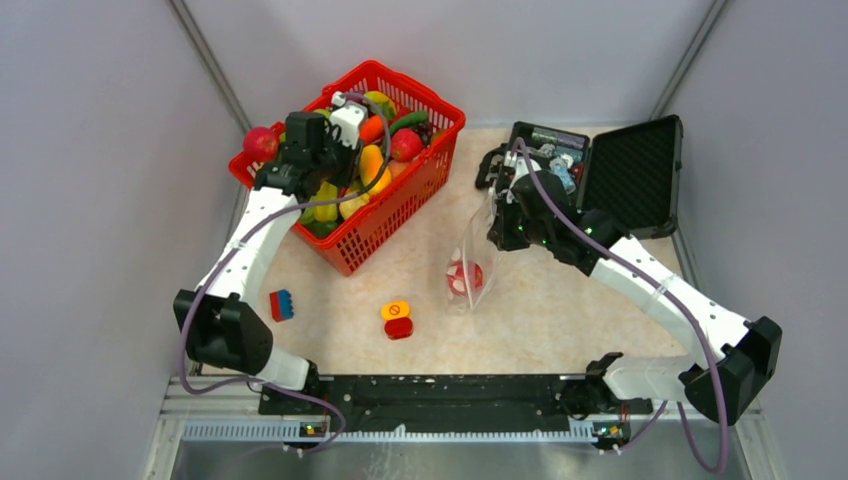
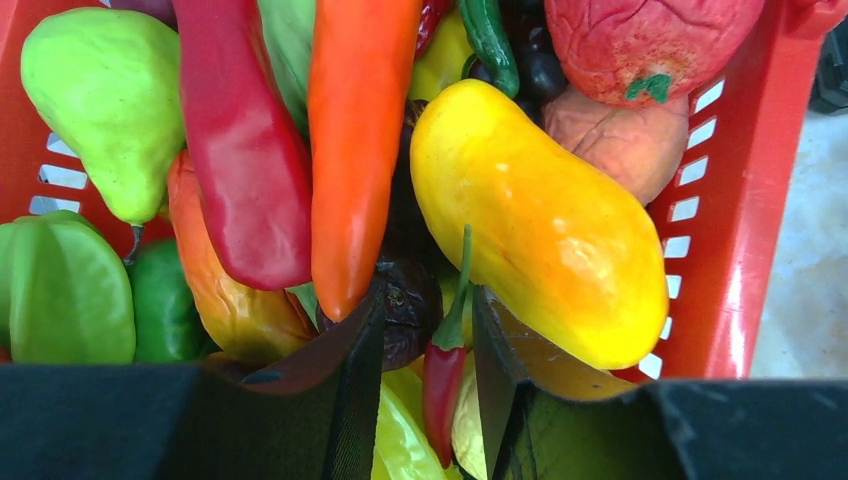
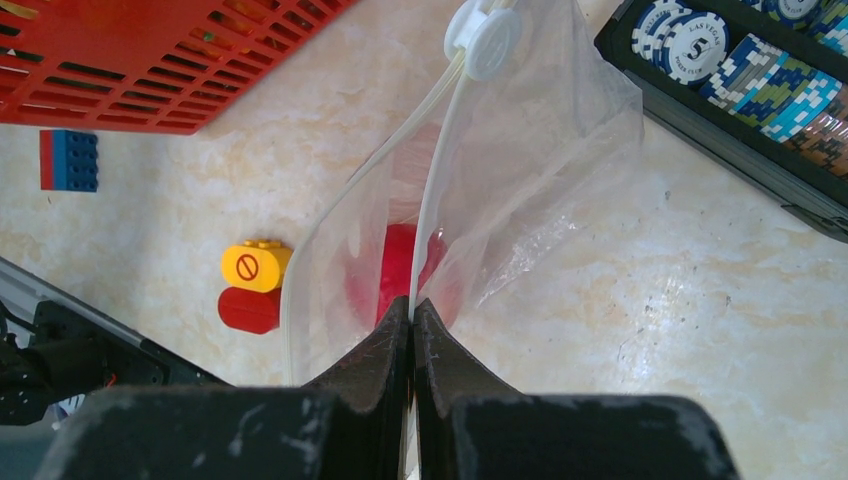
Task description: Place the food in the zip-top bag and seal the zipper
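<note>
Back-left on the table, red basket heaped with food, zip-top bag hanging mid-table with red fruit inside, right gripper pinched tight on its edge, left gripper half-spread straddling small red chili, not clamped.

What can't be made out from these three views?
- Left wrist: whether the left end effector touches the small red chili between its fingers; shadow and piled food hide any contact.
- Top: that end effector's jaws, hidden under its own wrist.
- Right wrist: what the red food in the zip-top bag is; crinkled plastic blurs it.
- Right wrist: the black case, cut off by the frame edge.
</note>
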Tool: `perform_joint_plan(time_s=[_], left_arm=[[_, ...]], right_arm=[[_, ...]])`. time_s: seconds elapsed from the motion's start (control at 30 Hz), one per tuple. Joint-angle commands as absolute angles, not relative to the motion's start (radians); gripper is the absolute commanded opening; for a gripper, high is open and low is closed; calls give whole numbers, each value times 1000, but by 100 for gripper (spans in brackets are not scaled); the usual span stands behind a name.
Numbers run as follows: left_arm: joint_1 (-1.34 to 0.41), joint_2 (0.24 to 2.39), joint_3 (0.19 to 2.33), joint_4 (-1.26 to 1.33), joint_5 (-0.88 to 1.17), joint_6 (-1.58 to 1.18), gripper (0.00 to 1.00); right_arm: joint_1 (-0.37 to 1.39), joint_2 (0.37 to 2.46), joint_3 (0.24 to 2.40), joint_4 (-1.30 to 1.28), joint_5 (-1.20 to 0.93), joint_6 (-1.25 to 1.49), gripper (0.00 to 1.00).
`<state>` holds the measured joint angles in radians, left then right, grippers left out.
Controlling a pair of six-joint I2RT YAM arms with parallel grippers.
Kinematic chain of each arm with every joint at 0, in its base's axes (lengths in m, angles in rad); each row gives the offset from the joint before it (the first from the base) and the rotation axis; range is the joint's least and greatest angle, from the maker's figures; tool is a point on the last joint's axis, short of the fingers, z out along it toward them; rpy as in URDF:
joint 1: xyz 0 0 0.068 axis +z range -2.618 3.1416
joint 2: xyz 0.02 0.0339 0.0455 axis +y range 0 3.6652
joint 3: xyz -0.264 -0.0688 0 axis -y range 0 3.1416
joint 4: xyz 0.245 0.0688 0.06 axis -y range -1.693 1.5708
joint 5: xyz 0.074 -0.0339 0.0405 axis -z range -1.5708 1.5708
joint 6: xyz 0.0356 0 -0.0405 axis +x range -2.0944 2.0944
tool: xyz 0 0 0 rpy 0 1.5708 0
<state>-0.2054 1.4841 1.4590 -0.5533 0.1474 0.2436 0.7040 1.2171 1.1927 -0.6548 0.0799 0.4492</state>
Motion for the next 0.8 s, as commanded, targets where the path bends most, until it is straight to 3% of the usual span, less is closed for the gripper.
perform_joint_plan(time_s=[0.0, 0.47, 0.77], left_arm=[[-201, 1470, 1430, -465, 127, 291, 39], [-201, 1497, 1421, -456, 196, 306, 37], [-201, 1525, 1421, -477, 163, 320, 24]], right_arm=[[700, 1189, 1190, -623, 69, 458, 0], [700, 1189, 1182, -613, 60, 463, 0], [700, 1183, 1176, -612, 64, 464, 0]])
